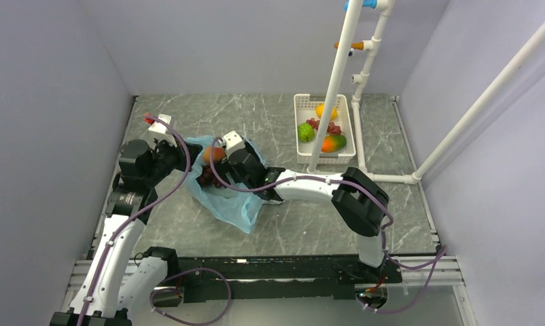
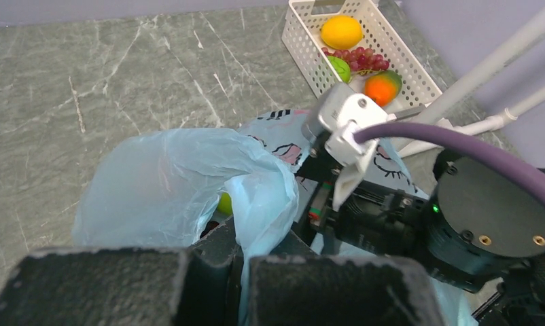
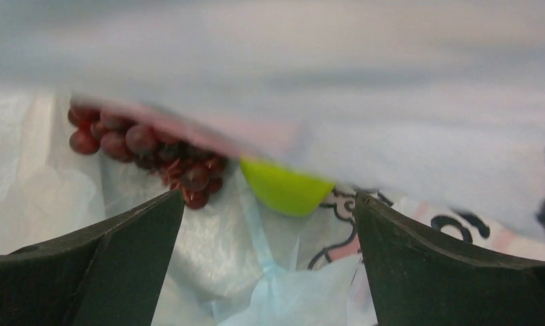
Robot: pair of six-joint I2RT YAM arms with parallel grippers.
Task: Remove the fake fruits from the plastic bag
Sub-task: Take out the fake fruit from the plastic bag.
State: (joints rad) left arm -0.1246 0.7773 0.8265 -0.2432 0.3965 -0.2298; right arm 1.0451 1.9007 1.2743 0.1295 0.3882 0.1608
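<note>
Jaws of right gripper (image 3: 268,204) are spread inside the plastic bag (image 1: 223,204), nothing gripped; red grapes (image 3: 147,146) and a green fruit (image 3: 283,187) are seen just ahead. Jaws of left gripper (image 2: 241,255) are clenched on a fold of the bag. Bag is laid on the worktop (image 1: 310,221), left of centre; a white basket (image 1: 300,115) is set well apart.

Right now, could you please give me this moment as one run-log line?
left gripper: shut on plastic bag | right gripper: open inside bag | ahead: grapes, green fruit
</note>
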